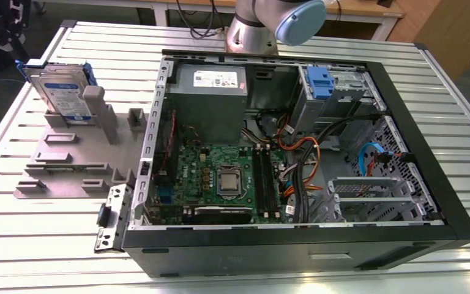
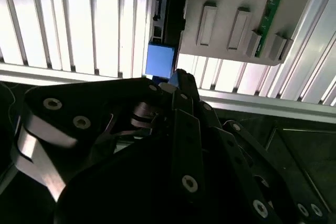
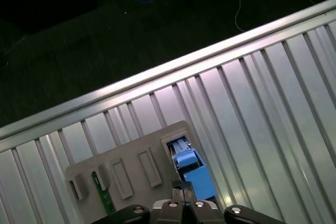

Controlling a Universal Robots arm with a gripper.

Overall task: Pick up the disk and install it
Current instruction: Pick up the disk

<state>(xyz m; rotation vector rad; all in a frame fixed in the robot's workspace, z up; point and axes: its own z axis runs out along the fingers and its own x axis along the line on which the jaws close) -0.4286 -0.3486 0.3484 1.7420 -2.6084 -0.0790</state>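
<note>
In the exterior view the disk, silver with a white-and-blue label in a blue carrier frame, stands upright in a slot of the grey holder plate, at that view's left beside the open computer case. In both wrist views I look down from just above on the disk's blue carrier edge. My gripper hangs close by it, shut, with nothing between its fingers.
A green board stands on edge in another slot of the holder plate. The slatted metal table ends close to the left of the holder, with dark floor beyond. The arm's base rises behind the case.
</note>
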